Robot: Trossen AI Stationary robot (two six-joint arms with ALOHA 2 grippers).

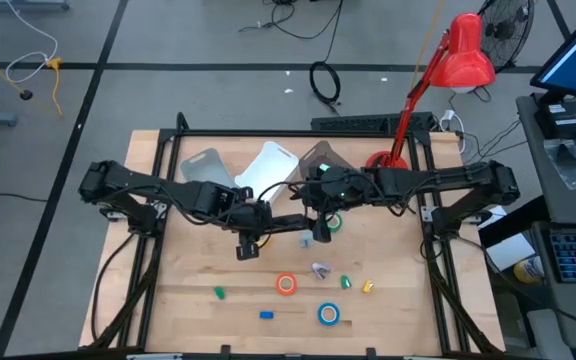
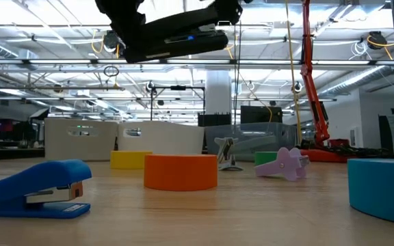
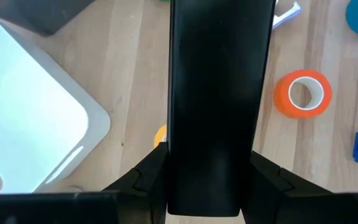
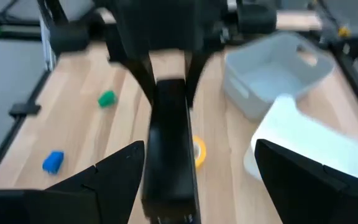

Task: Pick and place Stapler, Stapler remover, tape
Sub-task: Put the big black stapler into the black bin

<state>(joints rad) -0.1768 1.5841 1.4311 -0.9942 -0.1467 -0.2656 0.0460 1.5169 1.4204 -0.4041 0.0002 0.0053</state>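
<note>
Wooden table [image 1: 168, 300] in an open workshop, red desk lamp [image 1: 448, 70] at its far right corner. Three bins along the back edge: grey [image 1: 204, 166], white [image 1: 271, 163], dark [image 1: 320, 157].

Both arms meet mid-table, just in front of the bins.
- Left gripper [image 3: 209, 186]: clamped on the black stapler [image 3: 219, 93] and holding it level, clear above the table. The low view shows it well up off the wood.
- Right gripper [image 4: 199, 163]: fingers spread wide, nothing held. The free end of the black stapler reaches in between them, nearer one finger. Can't tell if it touches.

Counts:
- Staplers: 2. The black one is in the left gripper. A small blue one [image 1: 266, 314] is on the table near the front edge, well apart from both grippers.
- Staple removers: 2, one purple [image 1: 320, 270] and one light blue-grey, on the table in front of the right gripper, not touching it.
- Tape rolls: 4.
  - Yellow [image 3: 160, 134] is directly below the held stapler.
  - Green [image 1: 335, 223] is just beside the right gripper.
  - Orange [image 1: 286, 284] is front of centre.
  - Blue [image 1: 328, 314] is nearest the front edge, right of the blue stapler.
- Small clips: 3 seen, two green [image 1: 219, 293] [image 1: 346, 282] and one yellow [image 1: 368, 286], all towards the front.
</note>
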